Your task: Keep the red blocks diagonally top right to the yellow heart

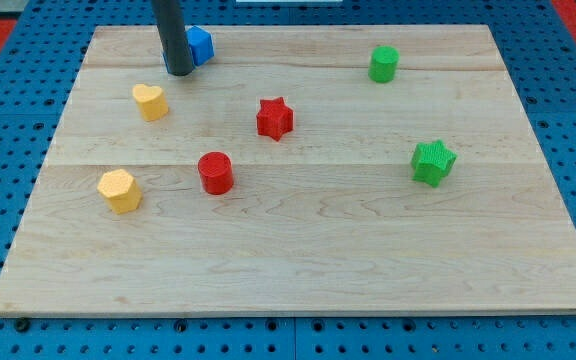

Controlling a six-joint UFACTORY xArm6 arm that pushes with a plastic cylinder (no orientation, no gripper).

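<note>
The yellow heart (150, 101) lies at the board's upper left. The red star (275, 118) sits to its right, near the board's middle, slightly lower in the view. The red cylinder (215, 172) lies below and right of the heart. My tip (179, 72) rests on the board just above and right of the yellow heart, touching or nearly touching the left side of a blue block (200, 45). My tip is apart from both red blocks.
A yellow hexagon block (119, 190) lies at the left, below the heart. A green cylinder (384, 63) stands at the upper right and a green star (433, 162) at the right. The wooden board (298, 270) lies on a blue pegboard.
</note>
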